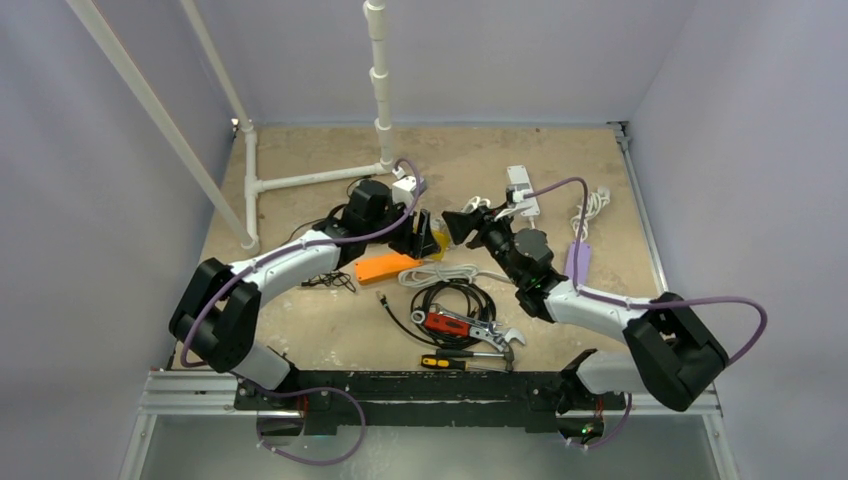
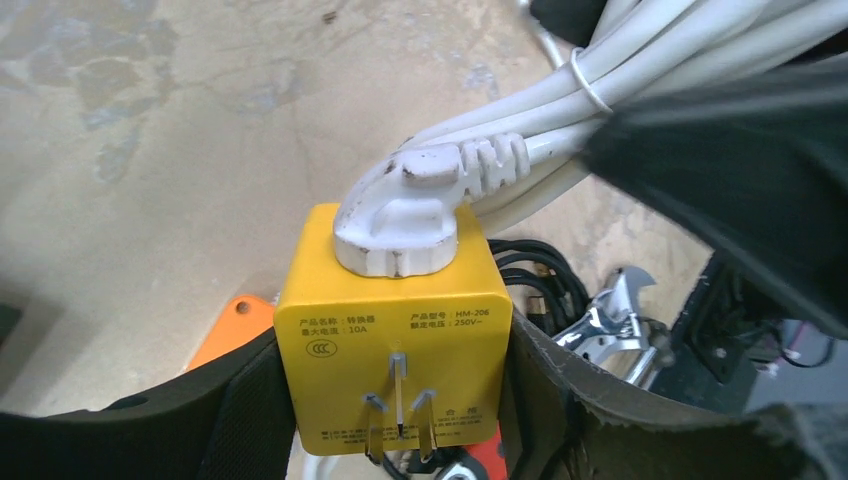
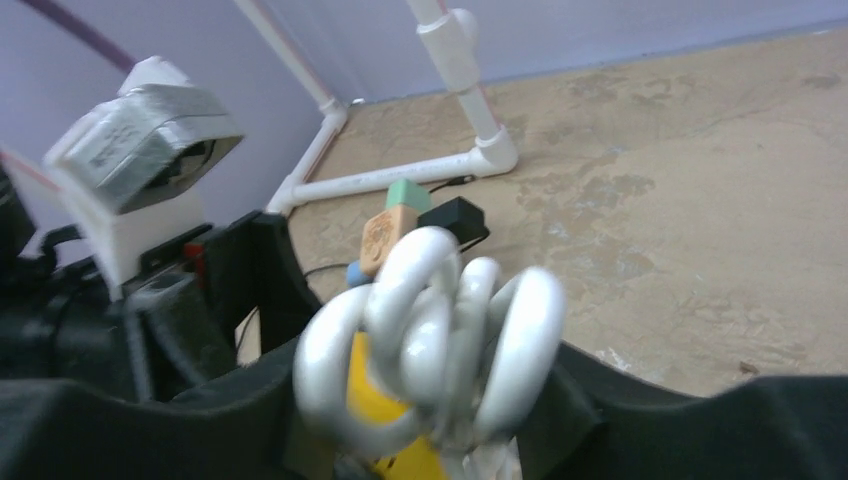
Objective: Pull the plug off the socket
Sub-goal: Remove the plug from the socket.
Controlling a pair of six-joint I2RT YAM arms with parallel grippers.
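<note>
The socket is a yellow adapter cube [image 2: 400, 330] with its metal prongs facing the left wrist camera. My left gripper [image 2: 395, 400] is shut on its two sides. A white plug [image 2: 400, 215] sits fully seated in the cube's top face. Its white cable bundle [image 2: 600, 75], tied with a band, runs up and right under a black finger [image 2: 740, 170] of my right gripper. In the right wrist view the bundle's loops [image 3: 440, 330] are blurred and fill the gap of my right gripper [image 3: 430, 400], with the yellow cube [image 3: 375, 390] just behind. From above, both grippers [image 1: 424, 238] [image 1: 462, 222] meet at mid-table.
An orange piece [image 1: 385, 267], a black cable coil [image 1: 455, 300], red pliers [image 1: 447, 322], a wrench [image 1: 495, 335] and a screwdriver [image 1: 450, 362] lie near the arms. A white power strip [image 1: 522, 190], a white PVC frame [image 1: 310, 178] and small blocks [image 3: 385, 235] are farther back.
</note>
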